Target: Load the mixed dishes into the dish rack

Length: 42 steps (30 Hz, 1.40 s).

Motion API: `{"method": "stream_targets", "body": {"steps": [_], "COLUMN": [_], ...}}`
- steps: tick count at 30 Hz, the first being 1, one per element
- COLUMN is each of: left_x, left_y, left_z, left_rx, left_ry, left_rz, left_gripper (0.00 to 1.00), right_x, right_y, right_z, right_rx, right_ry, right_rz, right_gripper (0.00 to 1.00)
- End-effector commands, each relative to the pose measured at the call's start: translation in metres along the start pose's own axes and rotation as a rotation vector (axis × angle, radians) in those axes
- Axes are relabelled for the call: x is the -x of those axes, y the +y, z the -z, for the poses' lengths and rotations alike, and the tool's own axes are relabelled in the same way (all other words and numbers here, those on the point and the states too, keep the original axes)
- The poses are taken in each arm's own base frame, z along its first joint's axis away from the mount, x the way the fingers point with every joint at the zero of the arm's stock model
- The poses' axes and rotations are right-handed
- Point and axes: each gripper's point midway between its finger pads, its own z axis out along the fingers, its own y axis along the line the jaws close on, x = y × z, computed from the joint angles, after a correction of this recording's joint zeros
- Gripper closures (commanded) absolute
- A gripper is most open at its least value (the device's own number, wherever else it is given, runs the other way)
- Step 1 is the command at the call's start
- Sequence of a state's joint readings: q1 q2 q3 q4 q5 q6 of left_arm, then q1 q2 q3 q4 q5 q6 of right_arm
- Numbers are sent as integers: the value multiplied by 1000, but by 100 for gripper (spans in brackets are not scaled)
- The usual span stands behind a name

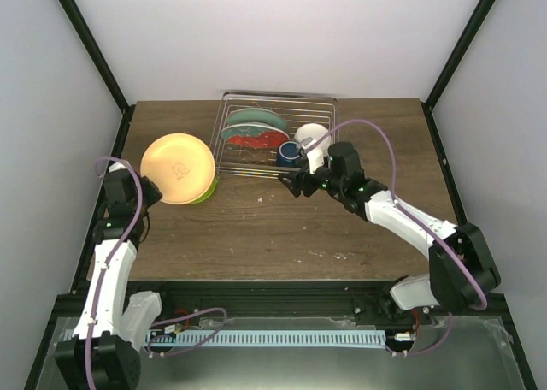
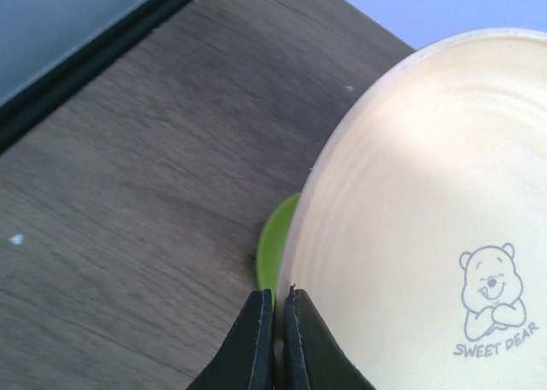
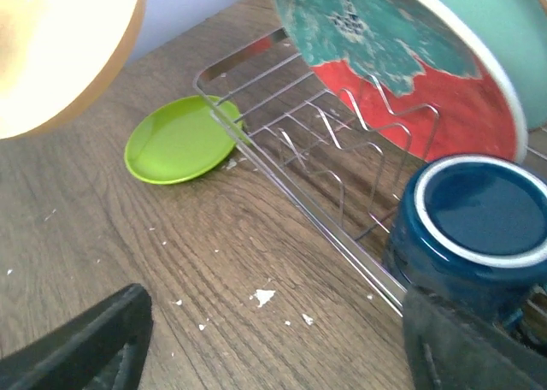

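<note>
Step in hand: by my reading, bringing the yellow plate point(image 1: 178, 168) across to the dish rack point(image 1: 282, 95).
Left pincer point(image 2: 275, 343): clenched on the near rim of the yellow plate. The fingers are almost together with the edge pinched between them.
Yellow plate: off the table point(image 1: 342, 227) and tilted, left of centre in the top view, right beside the rack's left edge.
Right pincer point(image 3: 269, 309): released, fingers spread wide and gripping nothing. It is raised at the rack's near edge, just beside the blue mug point(image 3: 479, 219).
Green plate point(image 3: 179, 138): flat on the table just outside the rack's left corner, partly under the yellow plate in the top view.
Already racked: a teal plate point(image 1: 256, 118) and a red-and-teal plate point(image 1: 256, 138) stand on edge. The mug and a white cup point(image 1: 312, 135) are at the rack's right end.
Free slots: bare tines point(image 3: 342, 163) show in front of the red-and-teal plate, centre of the right wrist view.
Doing it well: turn the plate upright before it reaches the rack. Line its edge up with a gap between tines, parallel to the standing plates, then lower it until the wires take the weight before letting go.
Watch for: a thin rim pinch may let the plate swing, so move slowly. The right arm lies close to the path and is likely about to take the plate.
</note>
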<state>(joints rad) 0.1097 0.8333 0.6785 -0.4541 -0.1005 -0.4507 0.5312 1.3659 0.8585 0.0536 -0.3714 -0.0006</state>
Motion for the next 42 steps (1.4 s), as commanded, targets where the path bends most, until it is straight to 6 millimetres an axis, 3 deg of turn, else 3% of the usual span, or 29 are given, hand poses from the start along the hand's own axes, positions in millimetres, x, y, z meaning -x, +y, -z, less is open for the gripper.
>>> {"method": "stream_targets", "body": {"steps": [1,5,10,16,27,33,38,42], "left_x": [-5,-23,-55,-72,-89,-90,-94,-94], "left_y": [-30,-42,-79,-107,-116,-116,-114,-113], "left_z": [4,3,7,13,13,13,9,9], "left_rx": [-185,-273,-375,-440,-475,-476,-474,-469], "left_ry": [14,41,98,126,147,142,144,140], "left_rz": [42,55,-8,-42,-69,-71,-69,-72], "left_gripper": [100,100,100,100,100,100,100,99], "right_x": [38,49,45,29,15,14,13,11], "right_y": [30,55,67,69,77,86,89,86], "right_z": [1,1,-7,-20,-45,-56,-58,-59], "right_rx": [172,350,461,489,540,576,585,561], "right_ry": [-102,-123,-112,-58,-9,-7,-7,-1], "right_rz": [-53,-122,-160,-200,-250,-242,-227,-216], "right_gripper": [12,1,0,1,6,24,59,76]}}
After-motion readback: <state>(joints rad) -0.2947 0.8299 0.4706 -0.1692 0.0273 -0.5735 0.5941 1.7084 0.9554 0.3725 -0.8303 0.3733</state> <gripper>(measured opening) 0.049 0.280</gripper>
